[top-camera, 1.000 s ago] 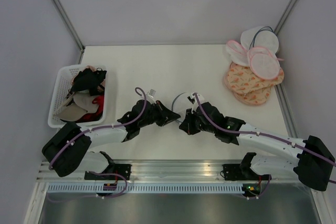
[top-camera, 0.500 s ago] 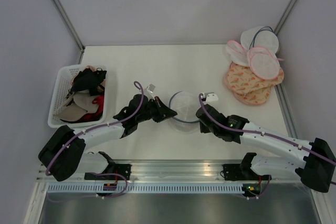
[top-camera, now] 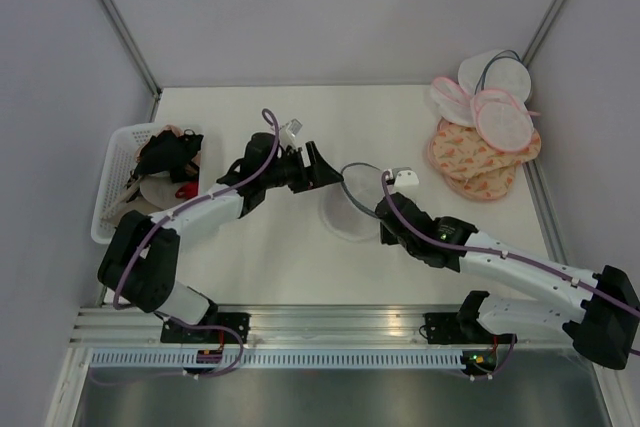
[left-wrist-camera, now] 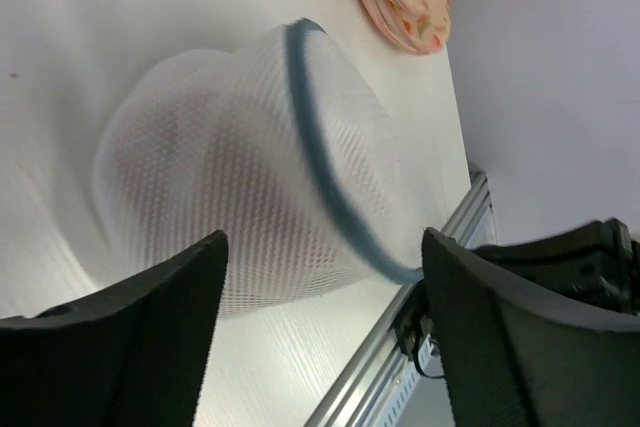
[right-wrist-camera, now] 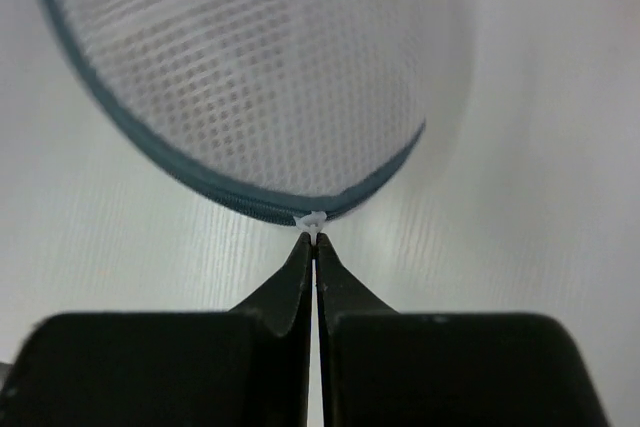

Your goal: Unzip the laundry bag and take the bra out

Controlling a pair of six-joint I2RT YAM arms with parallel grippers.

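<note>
Behind the mesh of the laundry bag (left-wrist-camera: 200, 107), a dim pinkish shape (left-wrist-camera: 250, 192) shows — too blurred to identify. The fingers (left-wrist-camera: 140, 337) of the left gripper (left-wrist-camera: 322, 267) run off the lower edge.

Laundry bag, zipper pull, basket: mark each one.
laundry bag (top-camera: 348, 209), top view, middle of the white mesh.
zipper pull (right-wrist-camera: 314, 219), right wrist view, white tab on the grey rim.
basket (top-camera: 107, 182), top view, left wall.
</note>
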